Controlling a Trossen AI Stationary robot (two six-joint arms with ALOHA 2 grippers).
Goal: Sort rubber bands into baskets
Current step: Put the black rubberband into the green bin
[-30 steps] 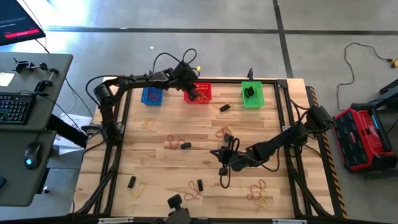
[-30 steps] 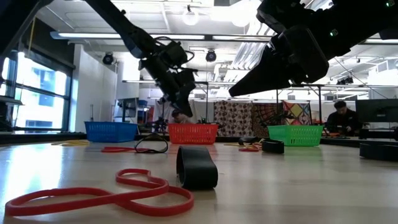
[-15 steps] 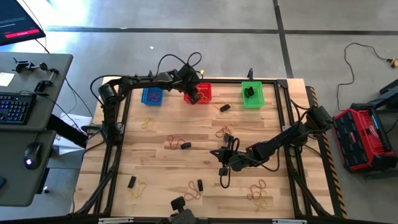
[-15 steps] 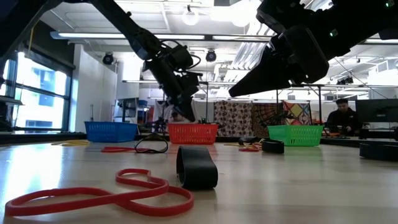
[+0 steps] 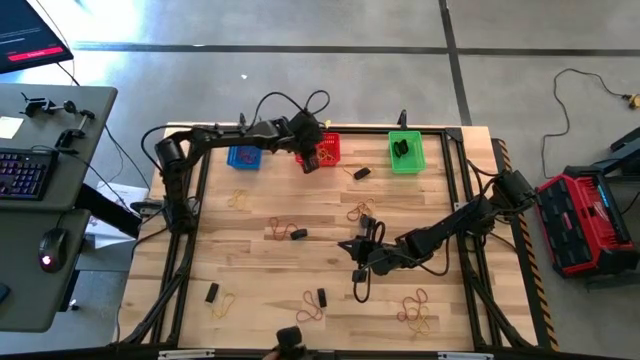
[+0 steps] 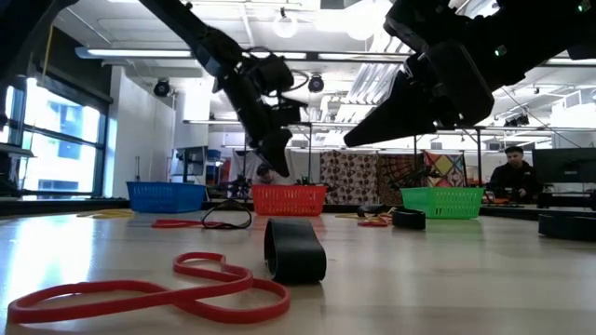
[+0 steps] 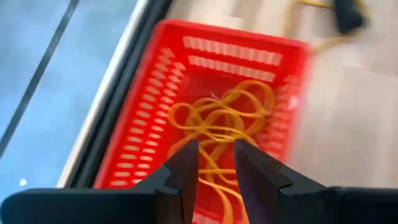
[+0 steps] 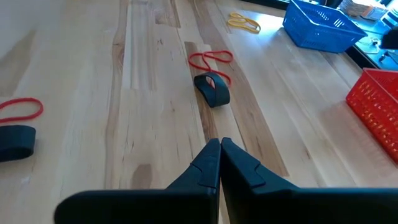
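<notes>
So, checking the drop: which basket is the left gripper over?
The red basket, the middle of the three; the left gripper hangs above its orange bands.

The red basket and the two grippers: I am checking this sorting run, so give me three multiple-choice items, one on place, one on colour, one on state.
1. The left gripper is above which basket?
A. blue
B. red
C. green

2. The bands lying in the red basket are
A. orange-yellow
B. black
C. purple

3. The right gripper is
A. wide open
B. shut on a band
C. shut, empty

Answers: 1 B, the left wrist view looks straight into it. 2 A, tangled orange-yellow bands cover its floor. 3 C, its fingers meet above bare table.
</notes>
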